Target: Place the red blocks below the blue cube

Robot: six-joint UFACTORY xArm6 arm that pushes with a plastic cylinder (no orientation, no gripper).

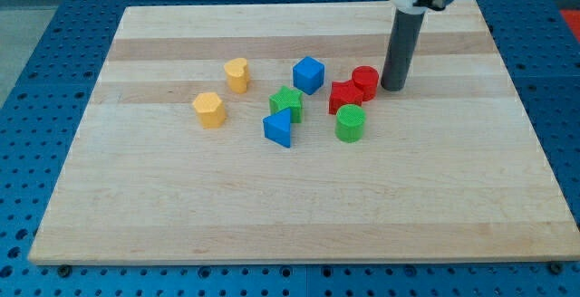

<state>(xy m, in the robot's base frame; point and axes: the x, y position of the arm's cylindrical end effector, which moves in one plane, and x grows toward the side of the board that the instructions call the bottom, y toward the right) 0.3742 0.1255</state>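
Wooden board, pale, lying on a blue perforated table; eight small blocks grouped in its upper middle.

Blue cube: near the board's centre, toward the view's top.
Red cylinder: to the view's right of the blue cube, apart from it.
Red star-shaped block: touching the red cylinder on its lower left side, lower right of the blue cube.
Green cylinder: just below the red star-shaped block.
Green star-shaped block: just below the blue cube, slightly to the view's left.
Blue triangular block: touching the green star-shaped block from below.
Yellow heart-shaped block: well to the view's left of the blue cube.
Yellow hexagonal block: lower left of the heart.

Dark rod, no jaws, holding nothing: my tip rests on the board just to the view's right of the red cylinder, close beside it; contact cannot be told
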